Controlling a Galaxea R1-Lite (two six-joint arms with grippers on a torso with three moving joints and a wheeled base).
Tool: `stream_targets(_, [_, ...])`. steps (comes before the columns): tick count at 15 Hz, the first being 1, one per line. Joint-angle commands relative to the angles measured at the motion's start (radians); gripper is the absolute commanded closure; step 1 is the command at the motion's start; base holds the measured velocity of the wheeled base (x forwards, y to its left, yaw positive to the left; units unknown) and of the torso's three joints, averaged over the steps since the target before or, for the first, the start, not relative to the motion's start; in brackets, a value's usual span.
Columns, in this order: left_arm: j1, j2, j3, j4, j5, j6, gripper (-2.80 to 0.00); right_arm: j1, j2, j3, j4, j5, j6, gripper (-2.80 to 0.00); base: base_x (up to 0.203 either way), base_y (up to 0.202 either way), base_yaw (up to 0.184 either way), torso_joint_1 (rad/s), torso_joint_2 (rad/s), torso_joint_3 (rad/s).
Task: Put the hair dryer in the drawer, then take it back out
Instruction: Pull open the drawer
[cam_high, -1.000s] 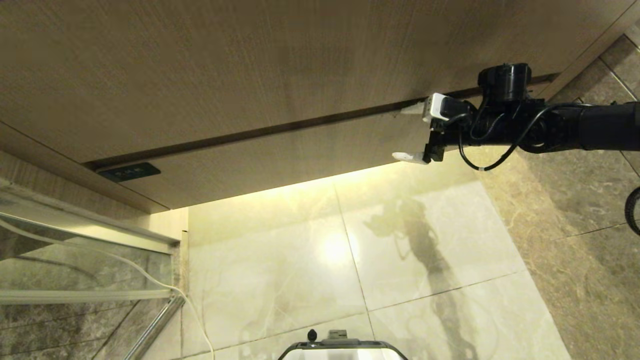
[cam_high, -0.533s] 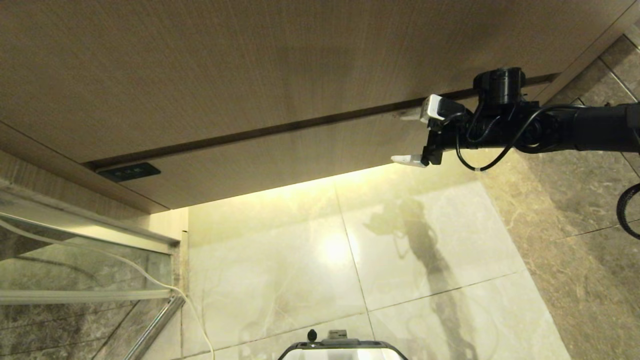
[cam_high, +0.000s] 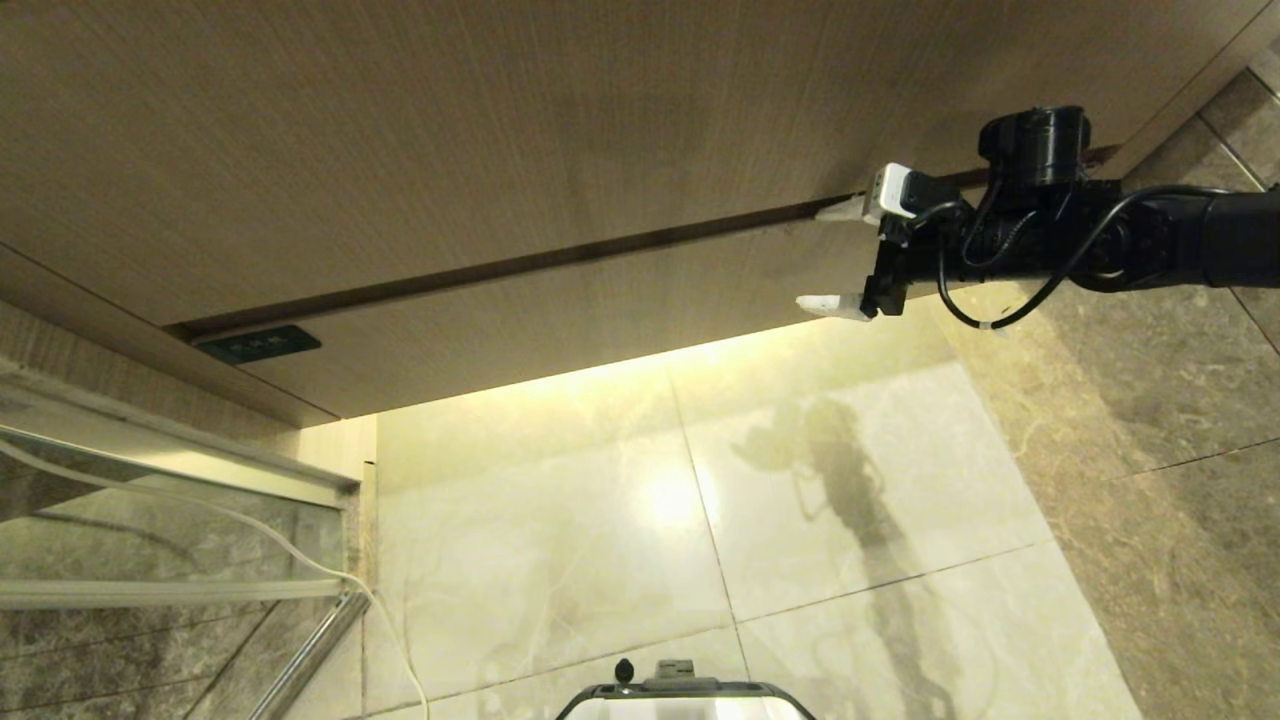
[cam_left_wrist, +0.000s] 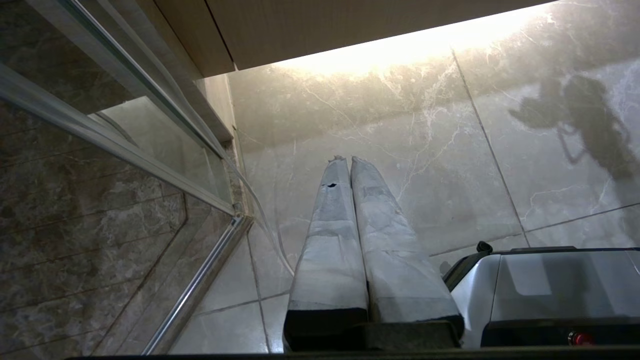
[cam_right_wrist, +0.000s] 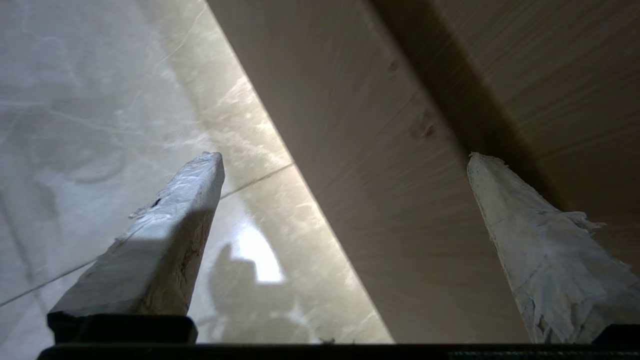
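So our right gripper (cam_high: 833, 257) is spread wide with nothing in it, sitting right in front of the drawer (cam_high: 560, 310) near its right end, one finger (cam_high: 838, 209) up at the top seam, the other by the bottom edge. The drawer's closed. We can't see the hair dryer anywhere. Our left gripper (cam_left_wrist: 345, 162) is pinched together, empty, hanging over the floor (cam_high: 560, 540).

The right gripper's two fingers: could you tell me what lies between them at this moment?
The right gripper is open; between its fingers the right wrist view shows the drawer front and a strip of lit floor.
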Motion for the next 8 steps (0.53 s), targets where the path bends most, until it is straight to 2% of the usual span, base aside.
stream_targets(1, [0.000,0.000,0.001,0.000,0.000,-0.001,0.00,0.000,0.006,-0.004,-0.040,0.004,-0.006,-2.80,0.000,0.000,0.000,0.000,0.00,0.000])
stream_targets(4, [0.000,0.000,0.000,0.000,0.000,-0.001,0.00,0.002,0.036,-0.016,-0.099,-0.014,-0.005,-2.80,0.000,0.000,0.000,0.000,0.00,0.000])
stream_targets(8, [0.000,-0.001,0.001,0.000,0.000,-0.001,0.00,0.002,0.072,-0.043,-0.094,-0.027,0.006,-2.80,0.000,0.000,0.000,0.000,0.00,0.000])
